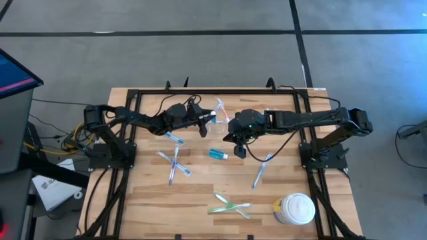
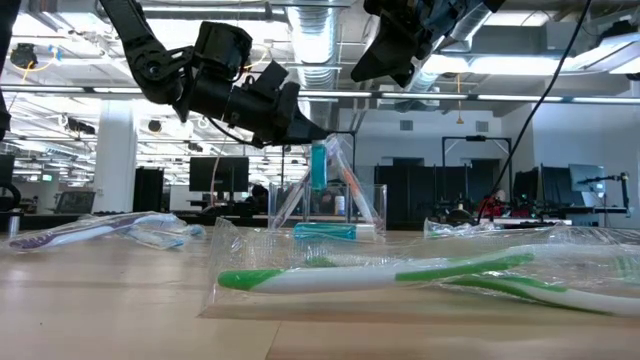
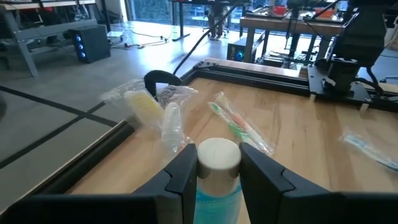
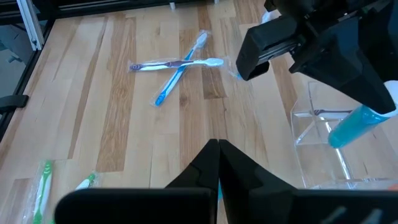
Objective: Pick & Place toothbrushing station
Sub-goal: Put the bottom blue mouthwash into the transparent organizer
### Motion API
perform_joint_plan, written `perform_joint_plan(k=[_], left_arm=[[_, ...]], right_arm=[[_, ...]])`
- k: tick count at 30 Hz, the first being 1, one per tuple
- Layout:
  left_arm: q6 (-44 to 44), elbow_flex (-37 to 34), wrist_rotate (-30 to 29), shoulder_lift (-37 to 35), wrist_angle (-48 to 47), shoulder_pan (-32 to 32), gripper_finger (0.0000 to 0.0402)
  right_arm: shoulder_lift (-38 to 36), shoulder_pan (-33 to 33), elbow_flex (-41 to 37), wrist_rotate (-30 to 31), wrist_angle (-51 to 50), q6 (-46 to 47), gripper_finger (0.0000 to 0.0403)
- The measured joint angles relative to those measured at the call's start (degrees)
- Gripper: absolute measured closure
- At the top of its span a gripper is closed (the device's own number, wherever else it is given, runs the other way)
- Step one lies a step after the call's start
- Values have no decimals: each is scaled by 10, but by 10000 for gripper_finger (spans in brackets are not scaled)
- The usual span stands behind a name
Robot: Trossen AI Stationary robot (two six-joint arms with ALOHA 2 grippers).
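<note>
Gripping a teal tube (image 3: 217, 180) between its fingers, the left hand (image 1: 203, 124) hangs over the clear holder (image 4: 326, 152). The right hand (image 4: 217, 163), fingers pressed together, hovers above the worktop (image 1: 200, 193).

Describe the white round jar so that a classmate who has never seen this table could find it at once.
Start at the wooden table and go to its near right corner in the high view, beyond the right arm's base. The white jar stands there alone, just right of two crossed green toothbrushes. It is the only squat, round, lidded thing; all else is thin brushes, a small tube or clear plastic.
</note>
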Motion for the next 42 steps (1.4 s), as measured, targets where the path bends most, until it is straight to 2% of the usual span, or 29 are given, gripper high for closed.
perform_joint_plan(k=[24,32,42], left_arm=[[-18,0,1,97,39,0,309],[-19,0,1,99,41,0,277],[-35,0,1,99,44,-2,282]], right_arm=[[0,0,0,0,0,-3,403],[0,0,0,0,0,-3,403],[0,0,0,0,-2,-3,403]])
